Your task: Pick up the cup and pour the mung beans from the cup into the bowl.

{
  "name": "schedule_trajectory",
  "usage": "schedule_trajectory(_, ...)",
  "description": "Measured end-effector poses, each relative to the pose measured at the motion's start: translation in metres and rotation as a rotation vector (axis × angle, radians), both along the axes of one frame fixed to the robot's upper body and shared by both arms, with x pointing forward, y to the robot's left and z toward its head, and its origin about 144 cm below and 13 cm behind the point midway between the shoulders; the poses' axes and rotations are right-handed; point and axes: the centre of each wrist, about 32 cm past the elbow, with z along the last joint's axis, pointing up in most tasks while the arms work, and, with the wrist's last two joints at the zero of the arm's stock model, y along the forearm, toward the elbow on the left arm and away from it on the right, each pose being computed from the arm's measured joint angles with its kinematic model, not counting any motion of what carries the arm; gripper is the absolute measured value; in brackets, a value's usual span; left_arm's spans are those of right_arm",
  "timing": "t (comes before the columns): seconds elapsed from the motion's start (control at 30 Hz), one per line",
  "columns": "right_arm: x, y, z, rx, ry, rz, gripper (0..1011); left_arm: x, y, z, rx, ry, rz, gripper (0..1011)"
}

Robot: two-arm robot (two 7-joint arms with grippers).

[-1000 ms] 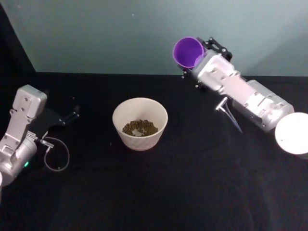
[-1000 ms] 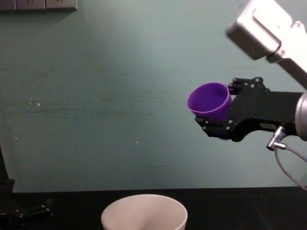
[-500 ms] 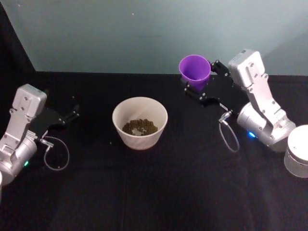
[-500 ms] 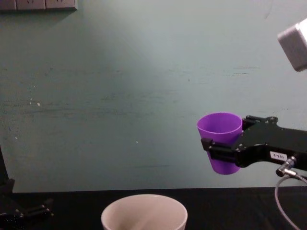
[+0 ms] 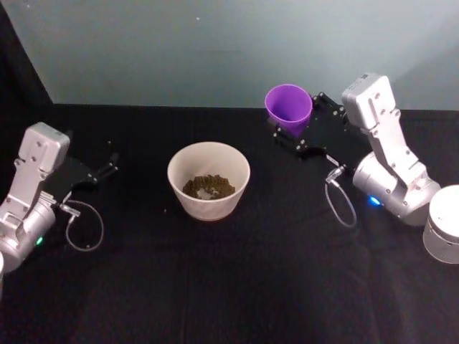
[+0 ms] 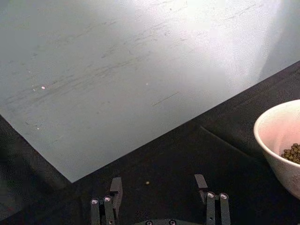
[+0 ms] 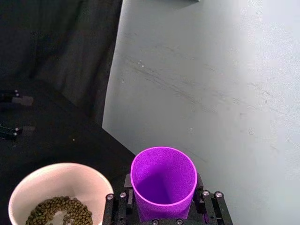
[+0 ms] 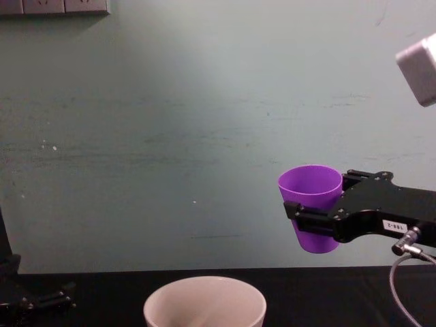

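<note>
The purple cup (image 5: pixel 288 107) is upright in the air, right of the bowl and above the table, with my right gripper (image 5: pixel 301 131) shut on its sides. The cup (image 7: pixel 163 180) looks bare inside, and the cup (image 8: pixel 311 206) hangs above and right of the bowl (image 8: pixel 204 302). The white bowl (image 5: pixel 209 181) stands mid-table and holds the mung beans (image 5: pixel 209 188), also seen as mung beans (image 7: pixel 58 212) in the bowl (image 7: pixel 61 176). My left gripper (image 5: pixel 111 166) rests open at the table's left, with its fingers (image 6: pixel 116 188) spread apart over bare cloth.
A black cloth (image 5: pixel 229 287) covers the table, with a pale green wall (image 5: pixel 215 43) behind it. A white round part of the robot (image 5: pixel 442 233) sits at the right edge. A loop of cable (image 5: pixel 343 204) hangs from the right arm.
The right arm swung the cup from tilted on its side to upright, then lowered it slightly and to the right of the bowl. The left arm barely moved.
</note>
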Motion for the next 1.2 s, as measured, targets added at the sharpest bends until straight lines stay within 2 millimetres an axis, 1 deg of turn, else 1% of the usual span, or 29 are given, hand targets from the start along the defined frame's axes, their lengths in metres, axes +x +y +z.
schedule_trajectory(0.4, 0.000, 0.000, -0.002, 0.008, 0.000, -0.001, 726, 0.000, 0.000, 0.000, 0.000, 0.000, 0.000, 1000)
schedule_trajectory(0.53, 0.004, -0.003, -0.014, 0.083, 0.042, 0.006, 726, 0.000, 0.000, 0.000, 0.000, 0.000, 0.000, 1000)
schedule_trajectory(0.57, 0.004, -0.003, -0.014, 0.083, 0.042, 0.006, 726, 0.000, 0.000, 0.000, 0.000, 0.000, 0.000, 1000)
schedule_trajectory(0.67, 0.008, -0.007, -0.026, 0.139, 0.092, 0.010, 726, 0.000, 0.000, 0.000, 0.000, 0.000, 0.000, 1000)
schedule_trajectory(0.9, 0.015, -0.016, -0.045, 0.219, 0.179, 0.020, 726, 0.000, 0.000, 0.000, 0.000, 0.000, 0.000, 1000)
schedule_trajectory(1.03, 0.021, -0.022, -0.061, 0.281, 0.235, 0.034, 726, 0.000, 0.000, 0.000, 0.000, 0.000, 0.000, 1000)
schedule_trajectory(1.2, 0.025, -0.024, -0.074, 0.304, 0.267, 0.042, 726, 0.000, 0.000, 0.000, 0.000, 0.000, 0.000, 1000)
